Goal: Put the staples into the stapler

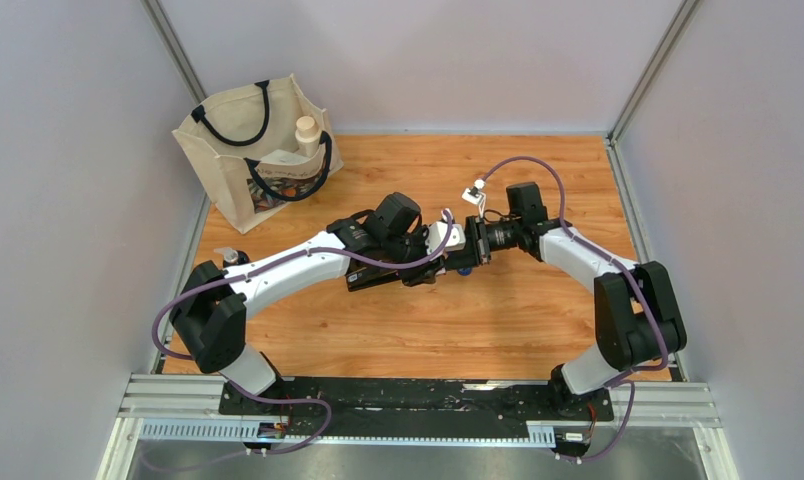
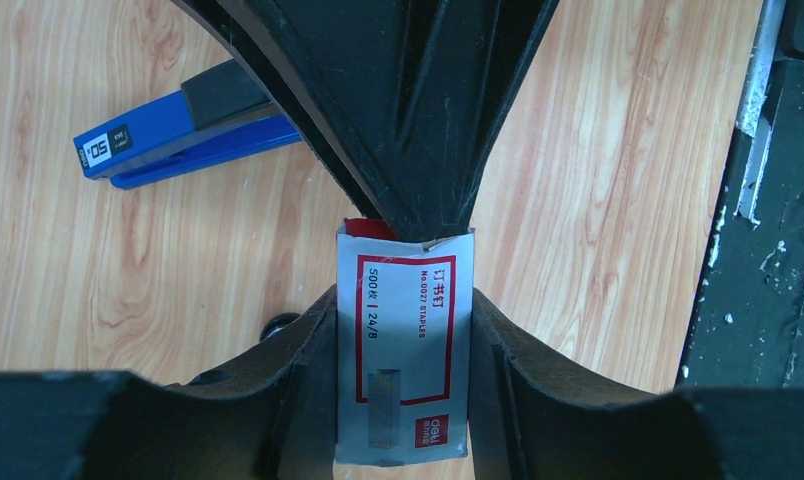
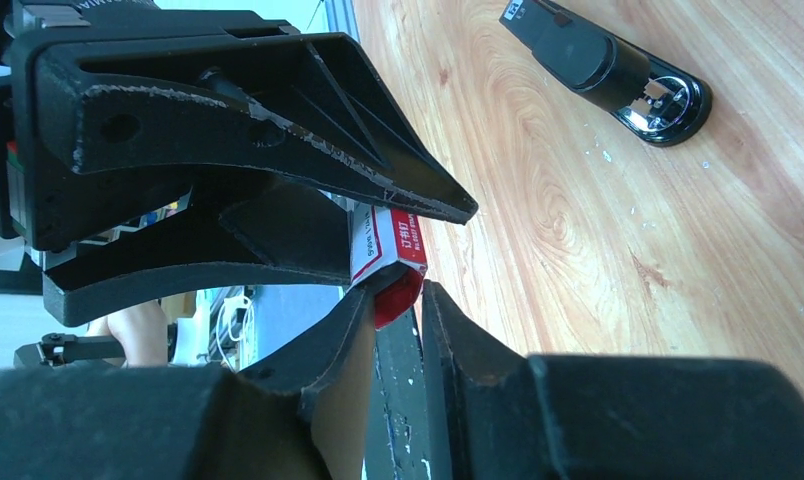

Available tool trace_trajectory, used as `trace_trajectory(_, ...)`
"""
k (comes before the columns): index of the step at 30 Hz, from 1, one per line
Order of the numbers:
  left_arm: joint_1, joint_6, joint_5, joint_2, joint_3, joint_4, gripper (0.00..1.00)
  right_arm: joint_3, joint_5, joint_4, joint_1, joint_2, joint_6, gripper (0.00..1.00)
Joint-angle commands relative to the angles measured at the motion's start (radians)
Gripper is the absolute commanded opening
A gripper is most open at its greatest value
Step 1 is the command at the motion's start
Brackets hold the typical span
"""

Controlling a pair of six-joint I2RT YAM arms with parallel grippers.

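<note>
The staples, a flat white box with a red frame and dark print, sit lengthwise between the fingers of my left gripper, which is shut on its long sides. The right gripper comes in from the opposite side and is shut on the red end of the box that sticks out. Both grippers meet above the middle of the table, left gripper and right gripper, with the box between them. The blue stapler lies on the wood beyond the box, apart from both grippers.
An all-black stapler lies on the wooden table. A cream tote bag with a bottle in it stands at the back left corner. Grey walls close in the table on three sides.
</note>
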Motion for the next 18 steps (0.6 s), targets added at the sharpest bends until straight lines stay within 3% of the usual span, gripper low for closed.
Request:
trace_trajectory(1, -0.004, -0.012, 0.017, -0.029, 0.012, 0.042, 0.11, 0.007, -0.057, 0.065, 0.019, 0.006, 0.043, 0.27)
trace_trajectory(6, -0.003, -0.011, 0.017, -0.031, 0.012, 0.04, 0.11, 0.01, -0.036, 0.049, 0.032, 0.014, 0.023, 0.21)
trace_trajectory(11, -0.004, -0.009, 0.013, -0.036, 0.009, 0.04, 0.11, 0.043, 0.045, -0.04, 0.031, -0.003, -0.055, 0.0)
trace_trajectory(18, -0.004, -0.011, 0.016, -0.034, 0.004, 0.04, 0.11, 0.055, 0.314, -0.137, 0.029, -0.075, -0.205, 0.0)
